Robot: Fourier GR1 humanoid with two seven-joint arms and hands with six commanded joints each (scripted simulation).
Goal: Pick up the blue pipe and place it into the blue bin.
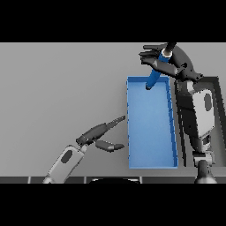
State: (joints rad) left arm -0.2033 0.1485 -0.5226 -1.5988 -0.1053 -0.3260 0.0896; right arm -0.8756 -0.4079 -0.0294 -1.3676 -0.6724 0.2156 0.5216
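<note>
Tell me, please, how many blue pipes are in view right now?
1. The blue pipe is held tilted in the right hand, its lower end over the blue bin's far edge. None shows elsewhere.

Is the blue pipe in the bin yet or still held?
Held, not released. The right hand has its fingers round the blue pipe, which tilts down with its lower end over the far edge of the blue bin.

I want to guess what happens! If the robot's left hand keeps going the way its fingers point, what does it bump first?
Probably the blue bin: the left hand points at its near wall, though height is unclear.
</note>
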